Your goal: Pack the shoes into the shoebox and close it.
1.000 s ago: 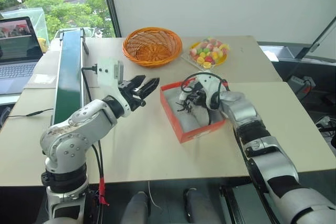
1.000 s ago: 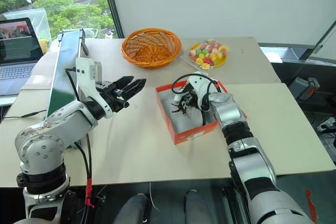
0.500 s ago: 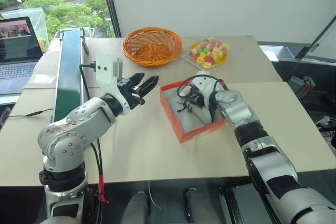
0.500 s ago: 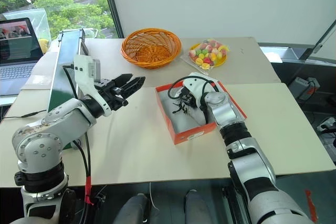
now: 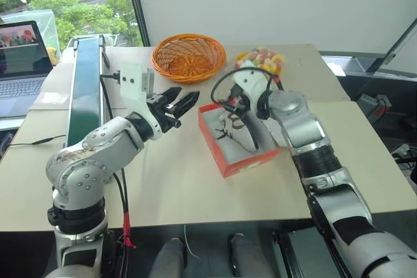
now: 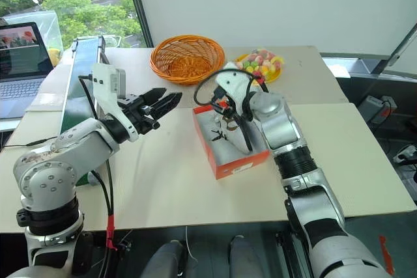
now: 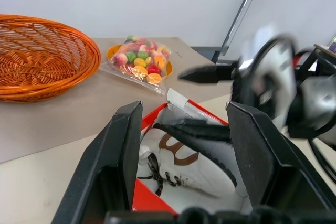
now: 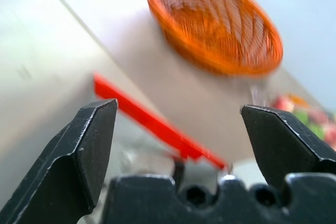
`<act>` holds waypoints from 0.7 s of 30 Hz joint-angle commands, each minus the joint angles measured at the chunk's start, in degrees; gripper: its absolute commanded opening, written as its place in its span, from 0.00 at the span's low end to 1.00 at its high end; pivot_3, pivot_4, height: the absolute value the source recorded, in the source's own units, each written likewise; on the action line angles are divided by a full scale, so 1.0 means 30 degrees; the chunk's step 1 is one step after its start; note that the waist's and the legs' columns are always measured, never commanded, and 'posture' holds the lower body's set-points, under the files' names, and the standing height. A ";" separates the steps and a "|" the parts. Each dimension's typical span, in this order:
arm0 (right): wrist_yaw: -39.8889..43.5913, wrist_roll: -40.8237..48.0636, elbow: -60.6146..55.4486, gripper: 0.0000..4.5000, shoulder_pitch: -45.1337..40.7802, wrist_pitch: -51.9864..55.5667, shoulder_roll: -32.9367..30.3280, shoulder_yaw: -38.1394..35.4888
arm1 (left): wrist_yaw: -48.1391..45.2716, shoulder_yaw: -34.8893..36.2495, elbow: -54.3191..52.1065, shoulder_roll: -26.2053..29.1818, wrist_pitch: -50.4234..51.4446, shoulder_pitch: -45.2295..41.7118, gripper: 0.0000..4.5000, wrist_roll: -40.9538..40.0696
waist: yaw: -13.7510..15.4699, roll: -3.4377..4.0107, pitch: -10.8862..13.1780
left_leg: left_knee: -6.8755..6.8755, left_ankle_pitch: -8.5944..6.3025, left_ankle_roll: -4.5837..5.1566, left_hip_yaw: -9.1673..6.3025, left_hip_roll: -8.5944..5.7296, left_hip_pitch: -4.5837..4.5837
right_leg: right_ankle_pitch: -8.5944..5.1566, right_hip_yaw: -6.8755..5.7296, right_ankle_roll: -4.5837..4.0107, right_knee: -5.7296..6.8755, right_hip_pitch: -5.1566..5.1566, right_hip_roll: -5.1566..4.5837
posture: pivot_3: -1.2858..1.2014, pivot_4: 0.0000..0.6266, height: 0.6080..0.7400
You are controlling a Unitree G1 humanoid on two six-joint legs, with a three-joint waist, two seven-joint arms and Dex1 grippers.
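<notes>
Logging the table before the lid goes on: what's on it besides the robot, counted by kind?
Shoebox: 1
Shoe: 1 visible in the box; a second cannot be told
Basket: 1
Bag of sweets: 1
Laptop: 1
Conveyor belt: 1
Yellow plate: 1
Total: 7

The left gripper is held level above the table, its fingers parted and empty. The right gripper is raised on a bent wrist, its fingers spread wide with nothing between them.
</notes>
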 commanded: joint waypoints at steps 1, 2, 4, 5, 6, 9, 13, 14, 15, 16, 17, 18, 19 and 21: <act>0.1865 0.4803 -0.2496 0.97 -0.0958 0.3578 0.0492 -0.3099 | -0.0139 0.0451 0.0070 0.1079 -0.0563 0.0030 0.60 0.1273 | 0.0025 0.0000 0.0000 | 0.0000 0.0000 0.0000 -0.0001 0.0000 -0.0001 | 0.0000 -0.0001 0.0000 0.0002 0.0002 0.0000 | 0.52 0.24 1.00; 0.2623 0.5853 -0.2812 0.97 -0.0869 0.4065 0.0393 -0.3519 | -0.0088 0.0390 0.0284 0.1481 -0.0724 0.0198 0.60 0.2019 | 0.0039 0.0001 -0.0001 | -0.0001 -0.0001 0.0002 -0.0003 0.0000 0.0004 | 0.0000 -0.0001 0.0000 0.0002 0.0009 0.0001 | 0.52 0.24 1.00; 0.4346 0.7091 -0.3504 0.99 -0.0341 0.3999 -0.0209 -0.3536 | 0.0372 0.0551 0.0999 0.1977 -0.1044 0.0461 0.66 0.3466 | 0.0046 0.0001 -0.0001 | -0.0001 -0.0002 0.0004 -0.0004 -0.0001 0.0018 | 0.0000 -0.0007 0.0000 -0.0005 0.0030 -0.0004 | 0.52 0.24 1.00; 0.4963 0.7377 -0.3764 1.00 -0.0109 0.3819 -0.0511 -0.3396 | 0.0615 0.0706 0.1331 0.2061 -0.1206 0.0541 0.71 0.4001 | 0.0062 0.0001 -0.0001 | 0.0000 -0.0002 0.0004 -0.0003 -0.0002 0.0015 | 0.0000 -0.0008 0.0001 -0.0015 0.0031 -0.0003 | 0.52 0.24 1.00; 0.5445 0.7577 -0.3951 1.00 0.0110 0.3676 -0.0832 -0.3204 | 0.0792 0.0912 0.1615 0.2191 -0.1394 0.0649 0.75 0.4501 | 0.0094 0.0001 0.0000 | -0.0001 -0.0003 0.0004 -0.0002 -0.0002 0.0024 | -0.0001 -0.0008 0.0001 -0.0005 0.0036 -0.0004 | 0.52 0.24 1.00; 0.6258 0.8398 -0.4132 1.00 0.0315 0.3701 -0.1165 -0.2999 | 0.0947 0.1649 0.1990 0.2156 -0.1903 0.0849 0.99 0.5279 | 0.0081 0.0000 0.0000 | 0.0000 -0.0002 0.0004 -0.0002 -0.0002 0.0011 | -0.0001 -0.0013 0.0001 -0.0010 0.0025 -0.0004 | 0.52 0.24 1.00; 0.6202 0.8170 -0.3832 1.00 0.0352 0.2485 -0.0813 -0.2440 | 0.2316 0.3065 0.2559 0.2157 -0.2722 0.1689 0.99 0.7328 | -0.0083 0.0001 -0.0001 | -0.0001 -0.0002 0.0003 0.0002 0.0003 0.0011 | -0.0001 -0.0012 0.0000 0.0000 0.0008 -0.0003 | 0.52 0.24 1.00; 0.6185 0.8117 -0.3758 1.00 0.0387 0.2260 -0.0711 -0.2264 | 0.2499 0.3344 0.2720 0.2164 -0.3019 0.1957 0.99 0.7785 | -0.0157 0.0000 0.0000 | -0.0007 -0.0003 0.0004 0.0007 0.0005 0.0014 | 0.0000 -0.0006 0.0000 0.0001 -0.0002 -0.0003 | 0.52 0.24 1.00; 0.6233 0.7871 -0.3663 1.00 0.0451 0.1760 -0.0621 -0.1892 | 0.2799 0.3656 0.2943 0.2218 -0.3215 0.2214 0.99 0.8334 | -0.0179 0.0000 0.0000 | -0.0011 -0.0003 0.0003 0.0007 0.0007 0.0011 | 0.0000 -0.0006 -0.0001 0.0006 -0.0010 -0.0003 | 0.52 0.24 1.00; 0.6274 0.7610 -0.3553 1.00 0.0510 0.1264 -0.0547 -0.1534 | 0.2950 0.3885 0.3143 0.2270 -0.3380 0.2374 0.99 0.8741 | -0.0204 0.0000 0.0000 | -0.0012 -0.0003 0.0003 0.0006 0.0007 0.0012 | 0.0000 -0.0006 -0.0001 0.0007 -0.0010 -0.0002 | 0.52 0.24 1.00; 0.6322 0.7343 -0.3413 1.00 0.0568 0.0757 -0.0467 -0.1174 | 0.3032 0.4084 0.3337 0.2319 -0.3511 0.2486 0.99 0.9103 | -0.0190 0.0000 0.0000 | -0.0011 -0.0002 0.0003 0.0006 0.0007 0.0013 | 0.0000 -0.0006 -0.0001 0.0013 -0.0009 -0.0004 | 0.52 0.24 1.00; 0.6391 0.6985 -0.3189 1.00 0.0654 0.0094 -0.0380 -0.0733 | 0.3138 0.4298 0.3521 0.2303 -0.3645 0.2552 0.99 0.9406 | -0.0173 -0.0001 -0.0001 | -0.0011 -0.0002 0.0002 0.0006 0.0006 0.0011 | 0.0000 -0.0006 -0.0001 0.0012 -0.0008 -0.0004 | 0.52 0.24 1.00; 0.6418 0.6767 -0.3024 1.00 0.0703 -0.0339 -0.0317 -0.0451 | 0.3145 0.4438 0.3634 0.2267 -0.3740 0.2577 0.99 0.9618 | -0.0129 -0.0001 -0.0001 | -0.0010 -0.0001 0.0001 0.0005 0.0006 0.0010 | 0.0001 -0.0007 0.0000 0.0010 -0.0006 -0.0005 | 0.52 0.24 1.00; 0.6475 0.6314 -0.2491 1.00 0.0764 -0.1389 -0.0013 0.0138 | 0.2979 0.4490 0.3814 0.2337 -0.3885 0.2665 0.99 1.0064 | -0.0044 -0.0002 -0.0001 | -0.0006 -0.0001 0.0000 0.0005 0.0003 0.0012 | 0.0001 -0.0009 0.0000 0.0008 0.0001 -0.0008 | 0.52 0.24 1.00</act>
